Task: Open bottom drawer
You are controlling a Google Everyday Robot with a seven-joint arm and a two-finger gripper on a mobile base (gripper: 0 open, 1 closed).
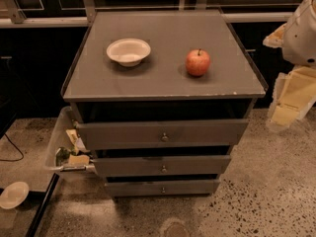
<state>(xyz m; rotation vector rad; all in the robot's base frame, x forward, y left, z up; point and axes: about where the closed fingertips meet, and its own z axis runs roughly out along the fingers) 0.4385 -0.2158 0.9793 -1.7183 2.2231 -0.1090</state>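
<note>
The bottom drawer (197, 187), lowest of three grey fronts on the cabinet (163, 80), looks shut to us, its knob (163, 189) untouched. Our gripper (289, 105) hangs well apart at the cabinet's right; it is open. Reaching, grasping and pulling are all left. A bowl (128, 51) and an apple (198, 62) sit on top.

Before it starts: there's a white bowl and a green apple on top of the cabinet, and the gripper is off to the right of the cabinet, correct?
The apple is red, not green; the camera view shows it. The rest holds: the white bowl shares the top of the cabinet, and the gripper is off to its right, apart from the bottom drawer.
</note>
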